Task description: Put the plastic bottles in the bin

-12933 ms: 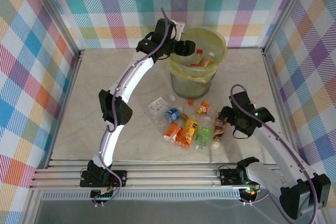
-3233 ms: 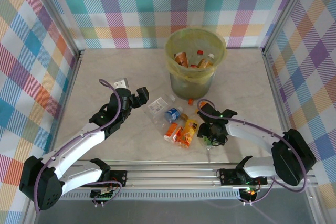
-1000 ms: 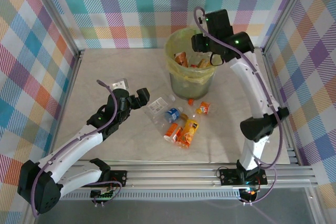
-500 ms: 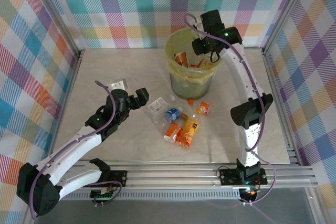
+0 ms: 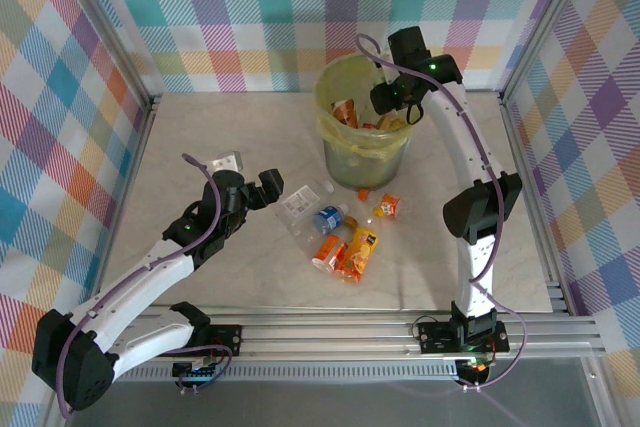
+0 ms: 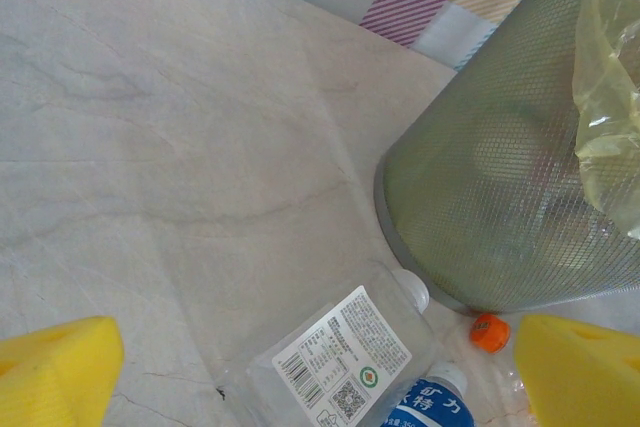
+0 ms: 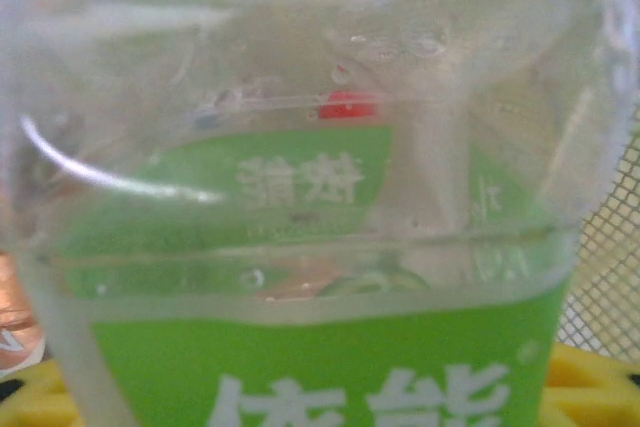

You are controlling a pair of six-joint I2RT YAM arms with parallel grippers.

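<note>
Aloft, right pincer [image 5: 388, 107] over bin [image 5: 365, 162]

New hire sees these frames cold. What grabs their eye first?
First, the right arm stretched tall over the bin at the far side of the table, with a green-labelled bottle right up against its wrist camera. Then the heap of bottles lying in front of the bin, and the left arm's jaws wide open beside a clear bottle.

Pastel plaid walls [image 5: 200, 7] enclose a pale marbled tabletop [image 5: 250, 127] framed by aluminium rails [image 5: 300, 332].
</note>
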